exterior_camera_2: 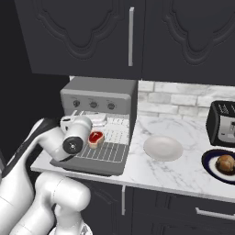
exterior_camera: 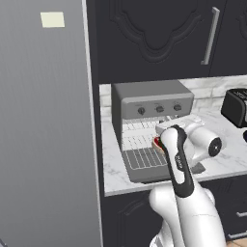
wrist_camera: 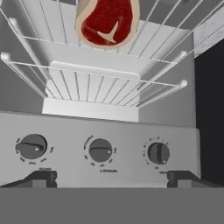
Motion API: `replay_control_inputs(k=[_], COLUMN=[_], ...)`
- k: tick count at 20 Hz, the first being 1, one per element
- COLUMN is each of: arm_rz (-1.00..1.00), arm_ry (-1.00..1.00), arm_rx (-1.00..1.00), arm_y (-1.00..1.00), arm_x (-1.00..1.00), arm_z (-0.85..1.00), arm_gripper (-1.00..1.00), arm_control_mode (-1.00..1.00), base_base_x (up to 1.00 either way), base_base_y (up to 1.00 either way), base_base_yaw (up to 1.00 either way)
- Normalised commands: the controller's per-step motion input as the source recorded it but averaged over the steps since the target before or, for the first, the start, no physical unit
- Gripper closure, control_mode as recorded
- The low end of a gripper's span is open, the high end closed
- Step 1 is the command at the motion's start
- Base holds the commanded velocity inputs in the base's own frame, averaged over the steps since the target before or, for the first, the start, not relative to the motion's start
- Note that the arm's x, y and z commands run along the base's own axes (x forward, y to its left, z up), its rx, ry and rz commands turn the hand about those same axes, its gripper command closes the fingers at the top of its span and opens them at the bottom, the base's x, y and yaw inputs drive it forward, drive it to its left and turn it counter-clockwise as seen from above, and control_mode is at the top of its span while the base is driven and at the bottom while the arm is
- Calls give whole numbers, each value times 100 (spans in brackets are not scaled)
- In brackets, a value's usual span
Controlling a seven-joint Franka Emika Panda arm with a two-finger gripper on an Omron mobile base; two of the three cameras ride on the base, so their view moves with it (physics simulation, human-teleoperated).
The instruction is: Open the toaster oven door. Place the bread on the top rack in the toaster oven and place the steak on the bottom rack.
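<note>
On the pulled-out bottom rack [exterior_camera_2: 108,149], above the lowered toaster oven door [exterior_camera_2: 92,164]: steak [exterior_camera_2: 95,137], set there as the task asks. End effector [wrist_camera: 111,177] empty, fingertips spread. Bread [exterior_camera_2: 225,163] waiting on plate [exterior_camera_2: 210,167], far right of bench [exterior_camera_2: 183,174].

A white marbled stone worktop [exterior_camera_2: 183,172] carries a shallow pale round plate [exterior_camera_2: 163,148] near its middle. To the plate's right stands a small black toaster [exterior_camera_2: 221,123], and a dark blue-rimmed round dish [exterior_camera_2: 209,166] lies just in front of that toaster. Dark panelled wall cabinets [exterior_camera_2: 92,32] hang above the worktop.
</note>
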Motion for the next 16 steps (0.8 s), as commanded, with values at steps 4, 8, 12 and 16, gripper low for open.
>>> replay_control_inputs(k=[4,8,12,16], arm_rz=[-7,-8,-6,-4], arm_ry=[10,20,19,8], arm_rx=[-10,-2,1,10], arm_y=[-3,-28,-35,-8], arm_x=[0,0,2,16], arm_z=[-36,-54,-46,-34], arm_gripper=[-100,-100,-100,-100], arm_control_mode=[-100,-100,-100,-100], base_base_x=[0,0,0,0], base_base_y=[0,0,0,0], base_base_yaw=[0,0,0,0])
